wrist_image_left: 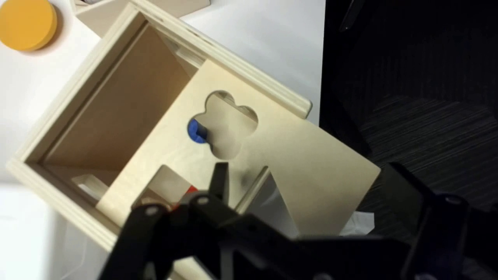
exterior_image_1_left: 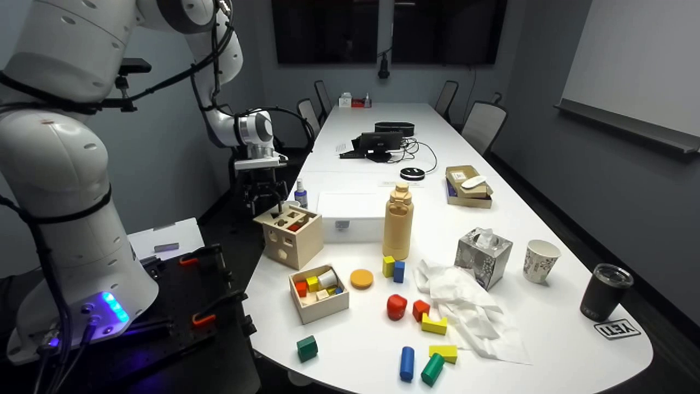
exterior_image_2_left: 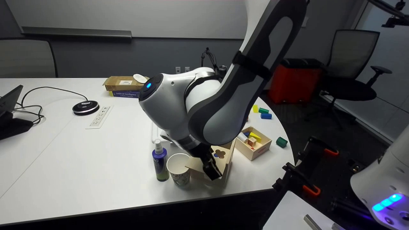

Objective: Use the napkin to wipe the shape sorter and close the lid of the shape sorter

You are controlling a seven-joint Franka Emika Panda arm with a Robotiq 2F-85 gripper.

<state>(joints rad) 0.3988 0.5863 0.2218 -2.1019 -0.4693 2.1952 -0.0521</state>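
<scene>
The shape sorter [exterior_image_1_left: 298,246], a light-wood box, stands near the table edge; it also shows in an exterior view [exterior_image_2_left: 230,156] and the wrist view [wrist_image_left: 83,79]. Its lid [wrist_image_left: 311,149] is partly slid out, with one end jutting past the box and the opposite side of the box uncovered. Red and blue pieces show through its holes. My gripper [wrist_image_left: 309,171] is open at the lid's jutting part, one finger over the lid, the other past its corner; it shows in both exterior views [exterior_image_1_left: 267,208] [exterior_image_2_left: 212,171]. The crumpled white napkin [exterior_image_1_left: 465,301] lies on the table, away from the gripper.
A paper cup [exterior_image_2_left: 179,169] and a spray bottle [exterior_image_2_left: 160,164] stand close beside the box and arm. A white bin [exterior_image_1_left: 350,230], a tan bottle [exterior_image_1_left: 398,227] and a block tray [exterior_image_1_left: 319,312] are nearby. Loose blocks and a tissue box [exterior_image_1_left: 484,257] lie farther off.
</scene>
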